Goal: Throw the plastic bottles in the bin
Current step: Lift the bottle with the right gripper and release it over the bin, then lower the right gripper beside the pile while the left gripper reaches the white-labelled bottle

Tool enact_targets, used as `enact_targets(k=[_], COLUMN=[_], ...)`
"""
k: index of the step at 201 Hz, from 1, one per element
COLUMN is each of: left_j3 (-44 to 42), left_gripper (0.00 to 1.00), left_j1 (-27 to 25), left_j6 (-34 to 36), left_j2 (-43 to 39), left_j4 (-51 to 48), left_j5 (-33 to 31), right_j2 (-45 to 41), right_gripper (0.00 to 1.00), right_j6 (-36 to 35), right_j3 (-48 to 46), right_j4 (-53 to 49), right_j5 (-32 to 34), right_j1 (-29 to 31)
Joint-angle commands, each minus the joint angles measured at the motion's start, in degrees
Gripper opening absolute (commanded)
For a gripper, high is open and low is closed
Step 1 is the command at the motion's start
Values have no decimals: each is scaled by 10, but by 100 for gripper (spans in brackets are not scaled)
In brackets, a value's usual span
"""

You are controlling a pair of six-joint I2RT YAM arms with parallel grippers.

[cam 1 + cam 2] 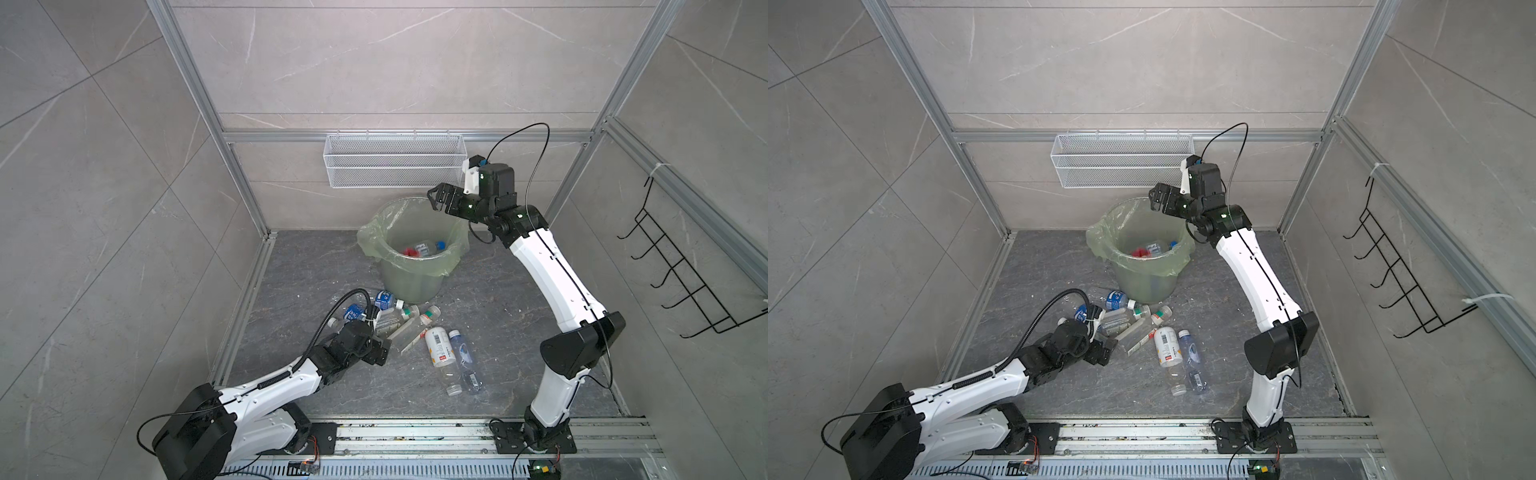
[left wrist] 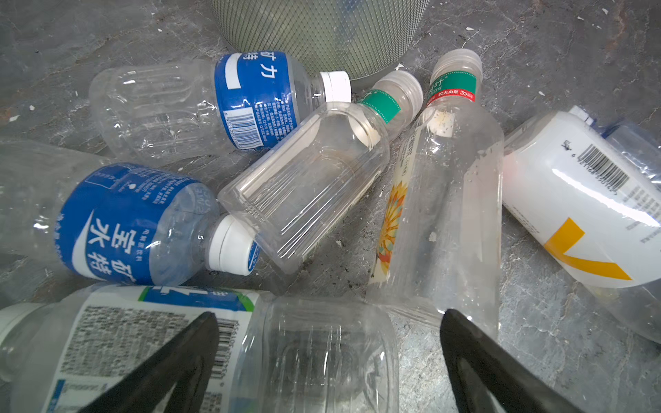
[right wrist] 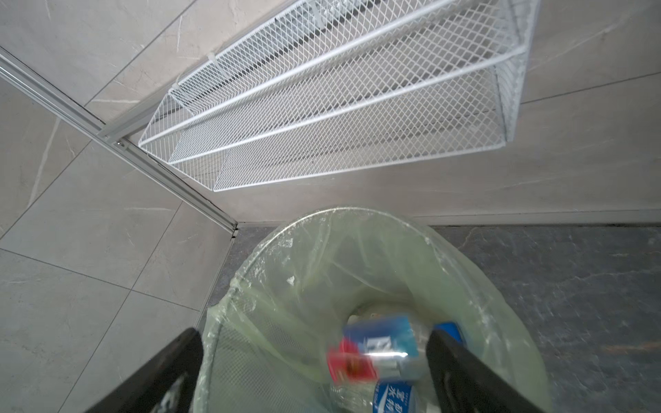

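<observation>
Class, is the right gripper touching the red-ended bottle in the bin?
Apart. A top view shows the right gripper open above, the bottle down in the bin.

The blue-labelled bottle (image 2: 118, 221) shows 宝, 水, 矿, 特 in white. The second blue-labelled bottle (image 2: 250, 96) shows 矿力特. A red strip on the green-banded bottle (image 2: 452, 89) reads 农夫山泉. The white-labelled bottle (image 2: 579, 193) has a barcode beginning 6 9211.

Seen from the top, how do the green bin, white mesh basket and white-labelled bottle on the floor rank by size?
In a top view:
green bin, largest
white mesh basket, wider but shallower
white-labelled bottle, far smallest
</observation>
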Motion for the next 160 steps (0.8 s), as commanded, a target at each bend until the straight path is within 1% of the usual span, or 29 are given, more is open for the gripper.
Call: enact_targets(k=[1,24,84,160], left_j3=[13,13,10,1], left_gripper=[100,100,100,100], left_j1=[-1,-1,-1,-1], left_j6=[0,-5,-7,-5], left_j2=[-9,-8,-16,-34], left_j4=[7,9,14,19], left_j5=[-10,-10,-2,9], right_j2=[-89,-146,-289,-469], right_gripper=[99,99,99,99], right_j6=[-5,-12,-39,-28], right_j3=[-35,-111,-345,-669], right_j4=[14,21,48,96], right_j5=[1,1,28,48], right_j1=[1,1,1,2])
